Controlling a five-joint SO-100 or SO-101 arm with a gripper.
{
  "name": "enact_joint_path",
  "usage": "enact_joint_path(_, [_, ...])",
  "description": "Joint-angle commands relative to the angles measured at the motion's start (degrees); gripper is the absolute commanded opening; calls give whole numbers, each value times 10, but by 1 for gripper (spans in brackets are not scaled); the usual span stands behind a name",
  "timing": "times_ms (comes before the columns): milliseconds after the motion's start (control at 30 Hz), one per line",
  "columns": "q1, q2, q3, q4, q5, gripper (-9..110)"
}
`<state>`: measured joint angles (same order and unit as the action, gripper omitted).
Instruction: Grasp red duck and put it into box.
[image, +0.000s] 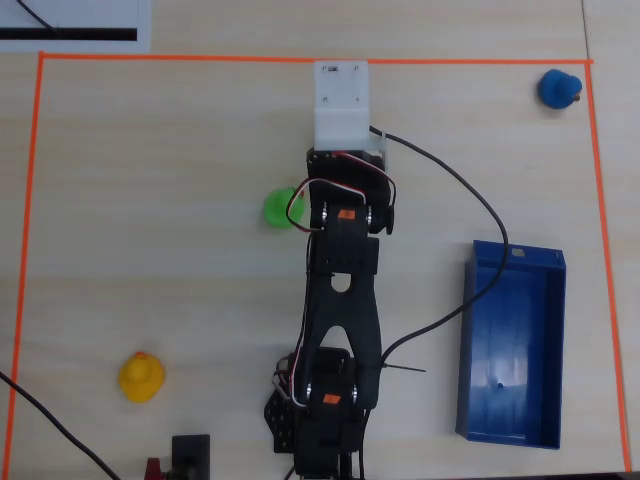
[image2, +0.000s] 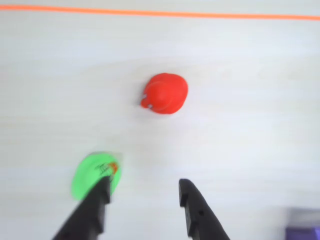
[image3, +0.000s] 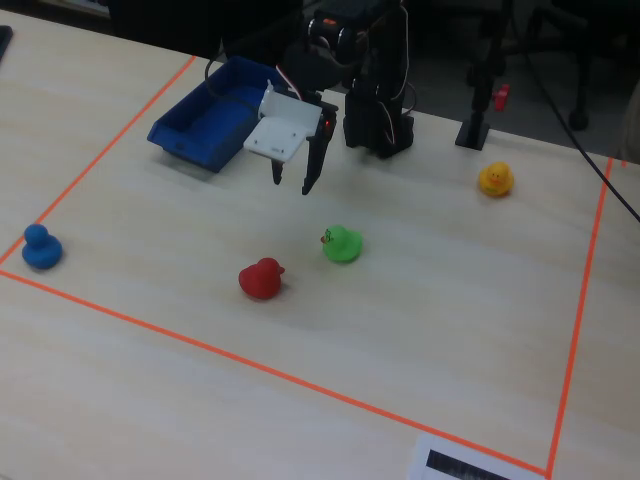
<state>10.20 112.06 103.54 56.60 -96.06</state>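
The gripper (image3: 291, 184) hangs above the table (image3: 430, 300) with its two dark fingers spread apart and nothing between them; in the wrist view the gap between the fingertips (image2: 144, 192) shows only bare wood. Taking the green duck (image3: 342, 244) as the landmark, the red duck (image3: 261, 279) sits on the table near it, to its lower left in the fixed view, the two apart and not touching. In the wrist view the red duck (image2: 165, 93) lies beyond the green duck (image2: 95, 175), which sits just beside the left fingertip. The box (image3: 214, 115), a blue tray with low walls, rests well away from the green duck, up and to the left in the fixed view, and holds no duck. A yellow duck (image3: 496, 179) stands off to the green duck's upper right, and a blue duck (image3: 41, 247) sits far to its left by the orange tape (image3: 200, 345).
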Motion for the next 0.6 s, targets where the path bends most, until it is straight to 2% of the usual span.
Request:
enact_joint_path(0, [12,-57,-44,-47,-19,21])
enact_joint_path(300, [17,-249,-135,-132,-22,23])
enact_joint_path(567, [12,-330,-156,-162,-16,24])
